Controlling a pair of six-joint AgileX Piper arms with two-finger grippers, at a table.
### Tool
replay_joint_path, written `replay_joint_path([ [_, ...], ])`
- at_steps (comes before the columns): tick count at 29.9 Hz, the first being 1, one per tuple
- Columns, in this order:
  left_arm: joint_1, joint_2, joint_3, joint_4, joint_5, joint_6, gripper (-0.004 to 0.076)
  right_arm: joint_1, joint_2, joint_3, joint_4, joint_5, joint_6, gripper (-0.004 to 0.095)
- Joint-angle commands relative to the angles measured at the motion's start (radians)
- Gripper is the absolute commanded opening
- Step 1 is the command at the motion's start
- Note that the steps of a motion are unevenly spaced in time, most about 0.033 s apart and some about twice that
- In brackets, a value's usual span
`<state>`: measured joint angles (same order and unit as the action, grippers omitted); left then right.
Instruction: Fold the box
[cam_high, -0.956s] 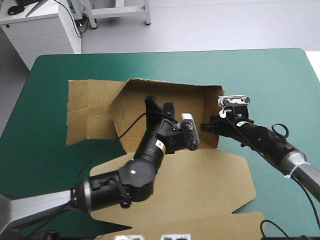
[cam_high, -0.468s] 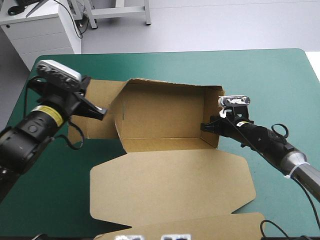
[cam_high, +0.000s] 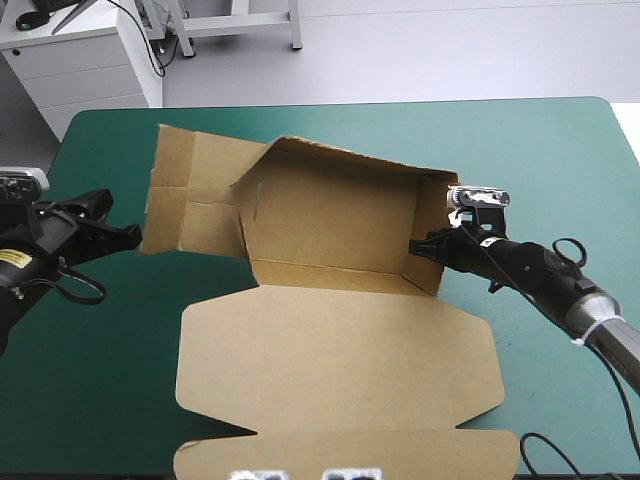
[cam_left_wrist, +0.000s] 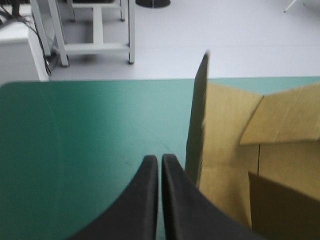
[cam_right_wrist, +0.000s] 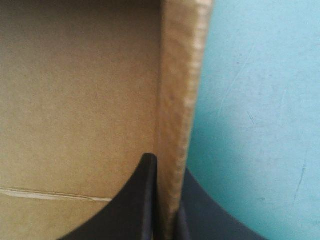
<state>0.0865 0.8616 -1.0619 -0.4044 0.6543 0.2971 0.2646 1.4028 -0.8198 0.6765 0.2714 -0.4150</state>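
The left hand (cam_left_wrist: 160, 160), fingers together, has withdrawn outboard of the box (cam_high: 330, 225), which sits on the desk (cam_high: 560, 160) between both hands, its left flap (cam_high: 190, 195) now raised just beside the tip; the right hand (cam_right_wrist: 167, 167) stays clamped on the right wall (cam_right_wrist: 180, 75), so flap folding can likely proceed.

Upright wall of brown box (cam_right_wrist: 180, 75) pinched in right hand (cam_right_wrist: 167, 167); box interior one side of hand, teal-green table (cam_right_wrist: 260, 100) other side.

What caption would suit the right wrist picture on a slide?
Right gripper pinching a raised wall of the box, teal-green cover beside.
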Motion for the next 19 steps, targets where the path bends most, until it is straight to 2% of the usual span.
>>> replay_joint_path([
  [1, 0.103, -0.011, 0.042, -0.31, -0.038, 0.186, 0.0017, -0.049, -0.001, -0.054, -0.141, 0.185, 0.052, -0.0017],
  [5, 0.222, -0.013, 0.069, -0.506, 0.042, 0.343, 0.0017, -0.055, -0.001, -0.147, -0.3, 0.285, 0.169, -0.0017],
  [10, 0.249, -0.011, 0.073, -0.524, 0.044, 0.352, 0.0017, -0.055, -0.001, -0.3, -0.454, 0.439, 0.279, -0.0017],
  [19, 0.249, 0.016, 0.073, -0.532, 0.035, 0.356, 0.0016, -0.055, 0.104, -0.558, -0.465, 0.638, 0.311, -0.0017],
])
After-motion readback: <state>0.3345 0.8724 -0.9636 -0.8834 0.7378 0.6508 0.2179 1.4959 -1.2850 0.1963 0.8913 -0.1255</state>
